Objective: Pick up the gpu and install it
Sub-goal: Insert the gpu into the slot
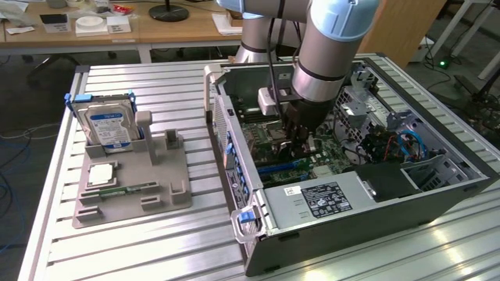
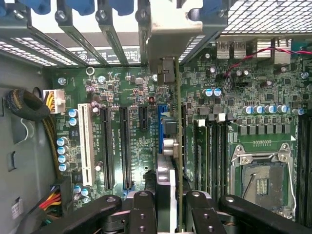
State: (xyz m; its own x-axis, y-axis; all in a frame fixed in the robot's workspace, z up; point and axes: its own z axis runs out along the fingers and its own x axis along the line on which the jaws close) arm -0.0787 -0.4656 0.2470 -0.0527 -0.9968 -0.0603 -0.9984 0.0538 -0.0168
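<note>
Here, the jaws were closed on the gpu [image 2: 178,146], held edge-on just over the blue expansion slot [image 2: 161,122], long axis parallel to it, mid-frame in the exterior view.

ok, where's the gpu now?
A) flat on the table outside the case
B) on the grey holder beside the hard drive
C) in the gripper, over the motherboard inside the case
C: the gripper clamps the gpu edge-on above the motherboard.
</note>
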